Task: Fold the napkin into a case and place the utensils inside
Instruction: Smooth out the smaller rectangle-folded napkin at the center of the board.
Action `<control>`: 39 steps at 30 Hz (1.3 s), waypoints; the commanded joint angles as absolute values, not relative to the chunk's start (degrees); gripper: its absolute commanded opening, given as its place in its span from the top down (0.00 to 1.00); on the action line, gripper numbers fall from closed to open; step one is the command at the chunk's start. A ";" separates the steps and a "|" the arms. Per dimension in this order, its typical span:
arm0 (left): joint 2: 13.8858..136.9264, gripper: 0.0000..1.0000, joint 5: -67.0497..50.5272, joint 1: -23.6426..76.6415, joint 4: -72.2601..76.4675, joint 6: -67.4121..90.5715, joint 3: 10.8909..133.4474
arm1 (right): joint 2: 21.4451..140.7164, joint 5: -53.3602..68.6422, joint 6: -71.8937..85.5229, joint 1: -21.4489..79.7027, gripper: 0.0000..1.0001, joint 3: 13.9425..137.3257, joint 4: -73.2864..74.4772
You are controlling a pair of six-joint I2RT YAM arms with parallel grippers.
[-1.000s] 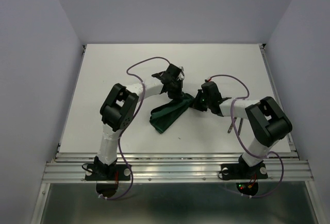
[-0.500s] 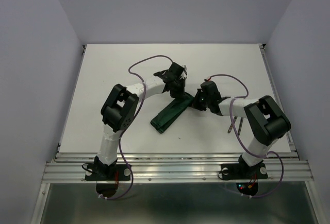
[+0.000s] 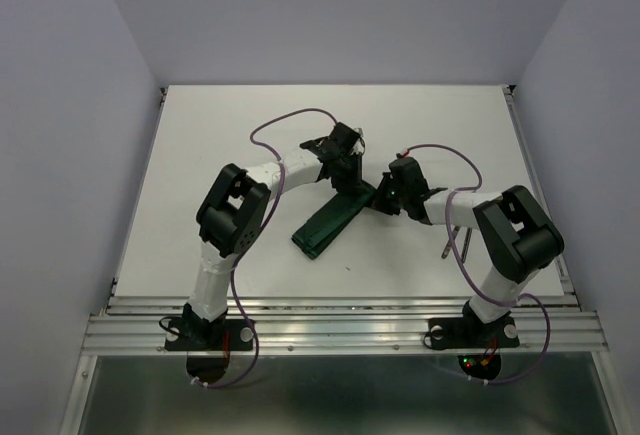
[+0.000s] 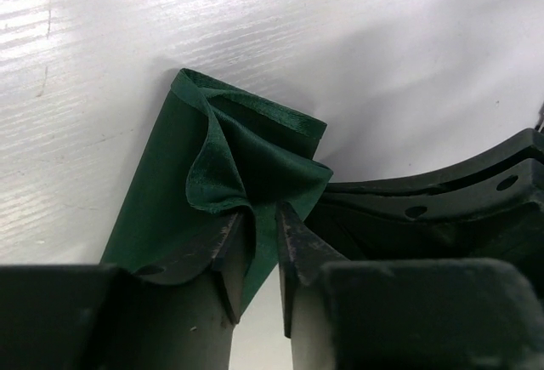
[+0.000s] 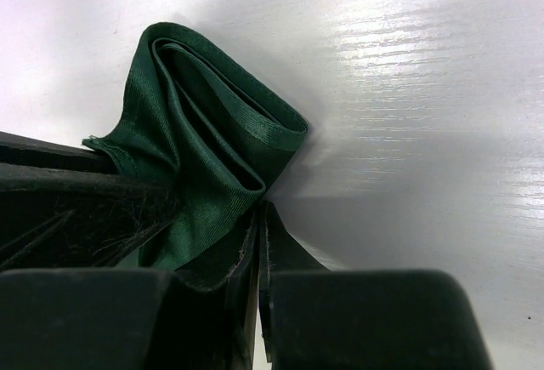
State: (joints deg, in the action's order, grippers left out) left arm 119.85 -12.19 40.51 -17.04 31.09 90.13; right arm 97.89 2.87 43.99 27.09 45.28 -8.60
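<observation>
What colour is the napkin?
Plain dark green, no pattern; the napkin shows best in the left wrist view.

You're looking at a white table [image 3: 200,155] that's taking up most of the top view, and its surface is throwing glare streaks in both wrist views. Pale lilac walls [image 3: 60,105] are boxing it in on the left, back and right. A ribbed aluminium rail [image 3: 340,317] is running along the near edge, with a grey panel [image 3: 340,395] sitting below it. A small dark speck [image 3: 347,271] is sitting on the tabletop near that edge, roughly centred. A thin metal strip [image 3: 543,195] is lining the right side.
</observation>
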 commanded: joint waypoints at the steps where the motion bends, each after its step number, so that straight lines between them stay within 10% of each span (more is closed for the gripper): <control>1: 116.90 0.66 -11.16 41.04 -16.00 31.11 90.27 | 98.00 0.89 44.30 27.69 0.95 46.76 -8.62; 28: 112.59 0.62 -11.25 41.84 -5.01 27.69 83.23 | 95.28 -1.93 43.86 27.69 0.94 46.85 -6.33; 39: 114.26 0.76 -13.71 41.84 -3.25 27.25 81.92 | 88.86 -5.01 42.89 26.46 0.93 45.35 -4.31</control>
